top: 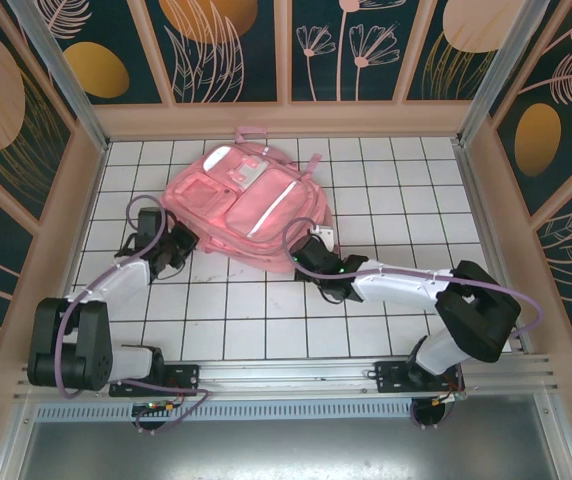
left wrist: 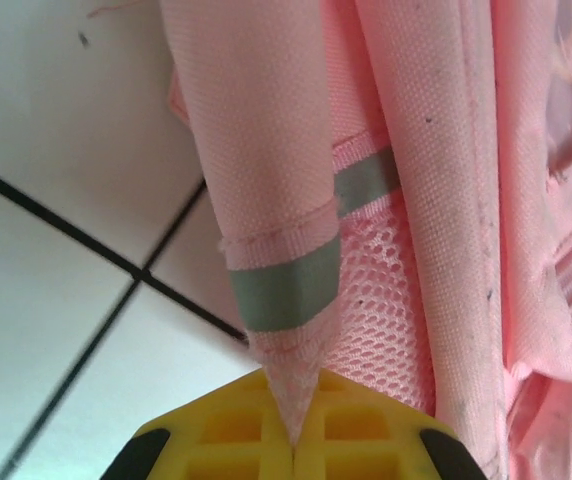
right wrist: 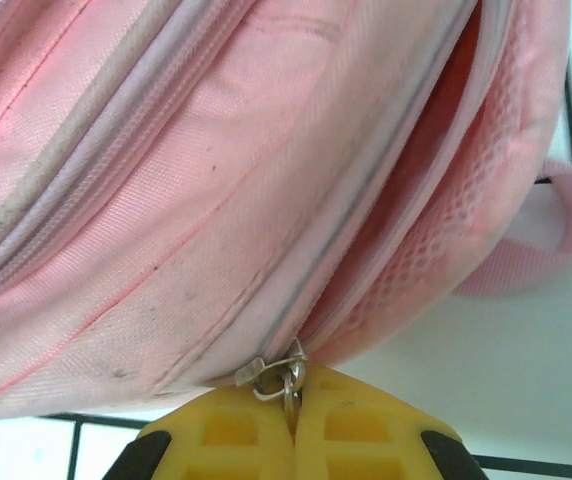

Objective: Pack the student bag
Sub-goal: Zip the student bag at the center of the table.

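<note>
With left gripper [left wrist: 293,440] clamping an edge of the large pink fabric backpack [top: 246,205], right gripper [right wrist: 293,412] is pinching its small metal zipper pull [right wrist: 274,378], best drawn straight along the zipper track [right wrist: 351,235].

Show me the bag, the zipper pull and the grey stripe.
bag [top: 226,215], top view, middle of its pink front.
zipper pull [right wrist: 276,378], right wrist view, its metal ring.
grey stripe [left wrist: 286,285], left wrist view, centre of the near band.

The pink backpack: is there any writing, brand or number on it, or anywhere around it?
No readable text anywhere.
The student bag is plain fabric up close; its pale front patches are washed out by glare from above.
The wall panels carry plant drawings, no words.
</note>
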Action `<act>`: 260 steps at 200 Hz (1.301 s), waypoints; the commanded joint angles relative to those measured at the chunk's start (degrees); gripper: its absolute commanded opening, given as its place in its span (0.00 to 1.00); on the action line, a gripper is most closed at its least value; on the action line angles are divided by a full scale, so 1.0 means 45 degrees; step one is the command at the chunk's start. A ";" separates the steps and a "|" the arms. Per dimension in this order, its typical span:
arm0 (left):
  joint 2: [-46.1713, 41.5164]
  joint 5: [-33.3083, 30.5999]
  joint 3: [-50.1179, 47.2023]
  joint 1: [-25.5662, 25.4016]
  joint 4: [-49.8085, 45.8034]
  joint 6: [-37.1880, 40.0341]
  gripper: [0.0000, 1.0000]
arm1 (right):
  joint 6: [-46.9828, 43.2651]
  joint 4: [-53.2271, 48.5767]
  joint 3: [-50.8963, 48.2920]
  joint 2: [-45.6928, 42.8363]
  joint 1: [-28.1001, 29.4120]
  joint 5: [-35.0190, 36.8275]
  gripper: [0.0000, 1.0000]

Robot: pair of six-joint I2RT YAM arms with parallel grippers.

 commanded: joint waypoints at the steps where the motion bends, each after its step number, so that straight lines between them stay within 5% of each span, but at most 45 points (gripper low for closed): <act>1: 0.0191 -0.1303 0.1471 0.0848 -0.0526 0.1044 0.05 | -0.1049 -0.0612 0.0834 0.0438 0.0066 0.0335 0.00; 22: -0.0432 -0.0430 0.1493 0.0837 -0.0469 0.0735 0.56 | -0.1445 -0.0460 0.1672 0.1054 0.0563 -0.0063 0.00; 34: -0.0829 -0.0138 0.1389 0.0836 -0.0733 0.0365 0.65 | -0.1646 -0.0189 0.1952 0.1257 0.0759 -0.0494 0.00; 64: -0.2017 0.0687 0.0439 0.0164 -0.0788 -0.1200 0.65 | -0.1871 0.0223 0.2269 0.1401 0.0889 -0.1291 0.00; 99: -0.3286 0.0452 -0.0861 -0.2297 -0.0260 -0.4085 0.64 | -0.2203 0.0376 0.2210 0.1189 0.0892 -0.1641 0.00; 153: -0.3255 -0.1024 -0.1741 -0.6215 0.2058 -0.8170 0.63 | -0.2577 0.0912 0.1642 0.0595 0.0837 -0.2396 0.00; 189: -0.2411 -0.2189 -0.1192 -0.8142 0.1582 -0.9665 0.64 | -0.2693 0.1052 0.1330 0.0228 0.0738 -0.2669 0.00; 260: -0.0713 -0.4346 -0.1162 -0.9076 0.1690 -1.1146 0.65 | -0.2670 0.1488 0.0862 -0.0228 0.0682 -0.3122 0.00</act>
